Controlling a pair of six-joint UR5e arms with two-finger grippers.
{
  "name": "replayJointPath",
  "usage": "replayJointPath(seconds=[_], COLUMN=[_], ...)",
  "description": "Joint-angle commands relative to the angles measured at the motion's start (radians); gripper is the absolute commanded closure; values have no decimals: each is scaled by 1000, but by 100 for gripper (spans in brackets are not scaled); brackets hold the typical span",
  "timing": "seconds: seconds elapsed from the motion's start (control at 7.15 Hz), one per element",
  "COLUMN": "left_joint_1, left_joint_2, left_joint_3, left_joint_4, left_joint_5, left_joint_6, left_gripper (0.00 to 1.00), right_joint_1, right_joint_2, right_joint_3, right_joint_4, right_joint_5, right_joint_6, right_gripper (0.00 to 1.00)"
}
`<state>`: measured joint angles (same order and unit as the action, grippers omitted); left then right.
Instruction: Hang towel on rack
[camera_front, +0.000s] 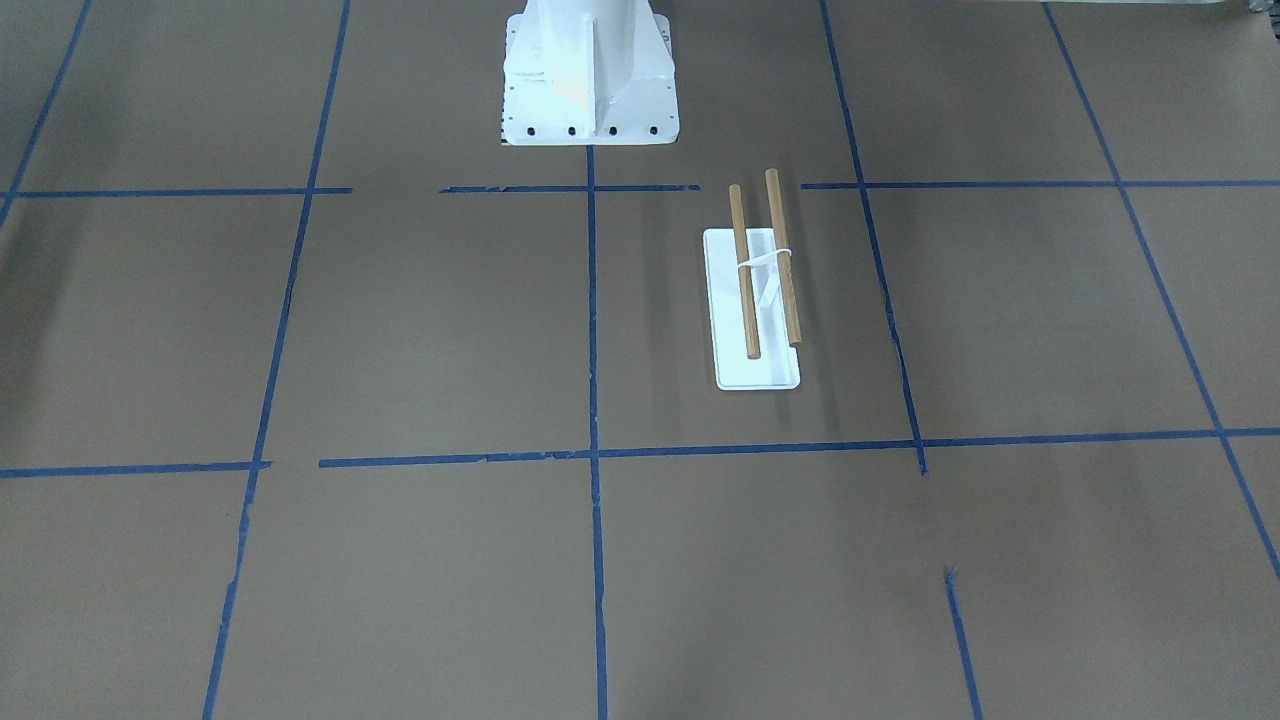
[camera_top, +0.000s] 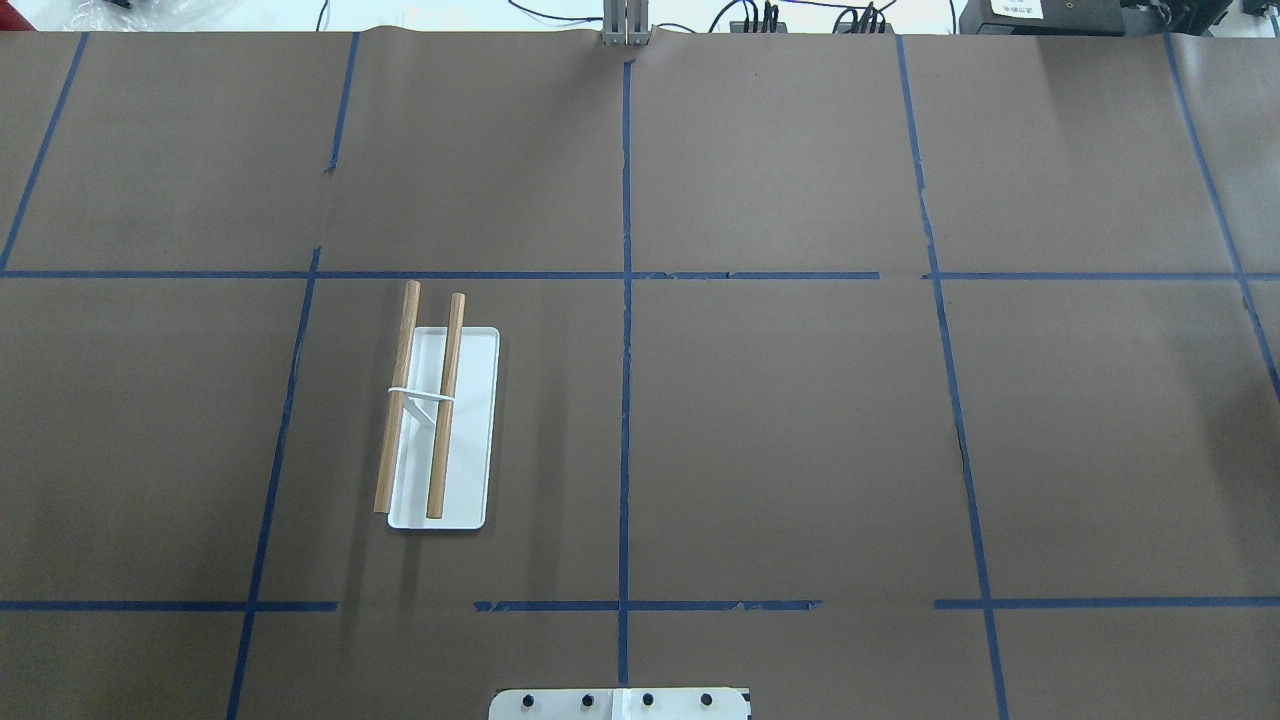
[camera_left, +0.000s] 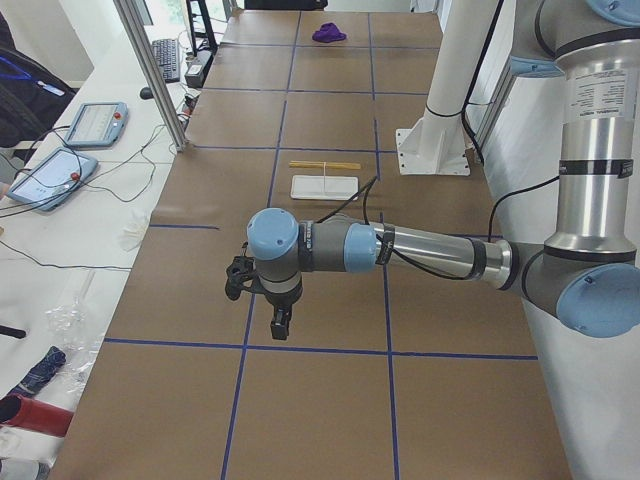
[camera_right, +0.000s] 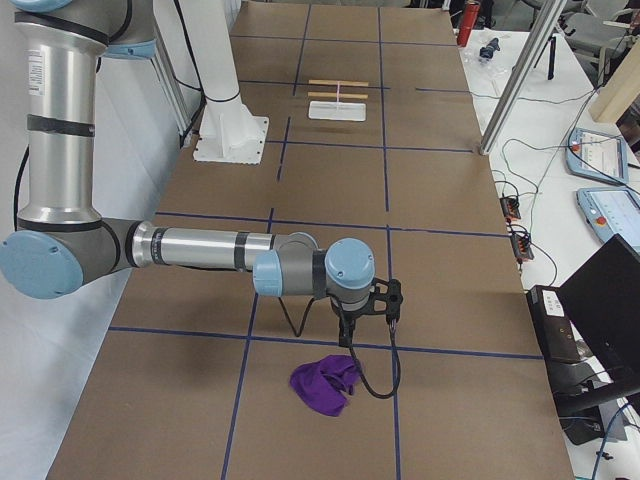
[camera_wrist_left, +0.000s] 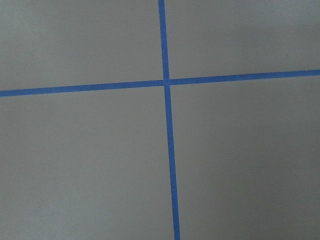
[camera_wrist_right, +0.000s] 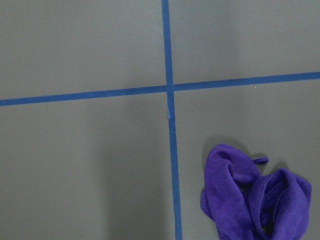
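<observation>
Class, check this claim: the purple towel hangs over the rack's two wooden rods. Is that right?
No. The towel lies crumpled on the table, far from the rack; its two wooden rods are bare. The exterior right view shows this.

the purple towel (camera_right: 325, 385) lies crumpled in a heap, well apart from the white-based, wooden-rod rack (camera_top: 470, 440).

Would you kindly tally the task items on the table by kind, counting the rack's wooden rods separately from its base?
purple towel: 1
white rack base: 1
wooden rods: 2
Total: 4
</observation>
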<state>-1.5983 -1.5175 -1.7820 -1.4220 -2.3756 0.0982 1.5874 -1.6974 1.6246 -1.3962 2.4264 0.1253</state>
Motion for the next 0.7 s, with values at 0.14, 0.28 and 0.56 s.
replayJointPath(seconds=[0.14, 0.28, 0.56], left_joint_1=[-3, -3, -5], left_joint_2=[10, 10, 2], left_joint_3=[-28, -31, -31], left_joint_4=[0, 0, -2], left_joint_5=[1, 1, 2], left_joint_6=[0, 0, 0], left_gripper=[0, 0, 0], right_joint_1=[-71, -99, -145], right_joint_2=[-22, -24, -24], right_joint_3=[-239, -277, -330], right_joint_4=[370, 384, 385], right_joint_5=[-88, -101, -144], right_joint_6=[-24, -27, -42], right_gripper=[0, 0, 0])
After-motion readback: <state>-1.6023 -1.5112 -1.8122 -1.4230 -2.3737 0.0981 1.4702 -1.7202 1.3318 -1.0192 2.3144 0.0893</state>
